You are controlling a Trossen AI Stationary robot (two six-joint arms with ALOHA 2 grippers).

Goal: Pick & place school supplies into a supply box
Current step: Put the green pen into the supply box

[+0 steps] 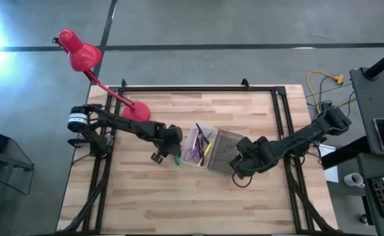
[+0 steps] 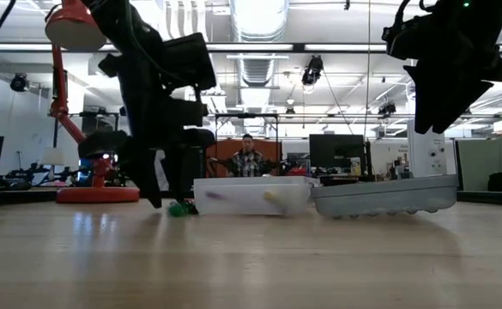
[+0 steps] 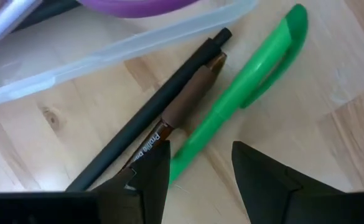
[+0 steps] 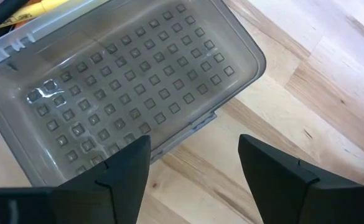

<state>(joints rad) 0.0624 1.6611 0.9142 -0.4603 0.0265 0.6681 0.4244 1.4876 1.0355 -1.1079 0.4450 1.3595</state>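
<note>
Pick-up of the last loose pens beside the supply box [image 1: 198, 145] is judged to be in hand.

The lid [image 1: 225, 151] lies open alongside, under the right gripper [image 4: 194, 171], spread wide. The left gripper [image 3: 200, 165], parted narrowly and empty, is poised over the green pen [image 3: 244, 99]; the touching brown pen [image 3: 150, 112] crowds the grasp, so a clean straddle is needed.

green pen [image 3: 244, 99] beside brown pen [image 3: 150, 106] with brown grip | clear box [image 1: 198, 145] holding purple and yellow items | grey lid [image 4: 138, 93] patterned with raised square dots | red desk lamp [image 1: 80, 56] far left | tabletop [image 1: 178, 203] pale wood grain
</note>
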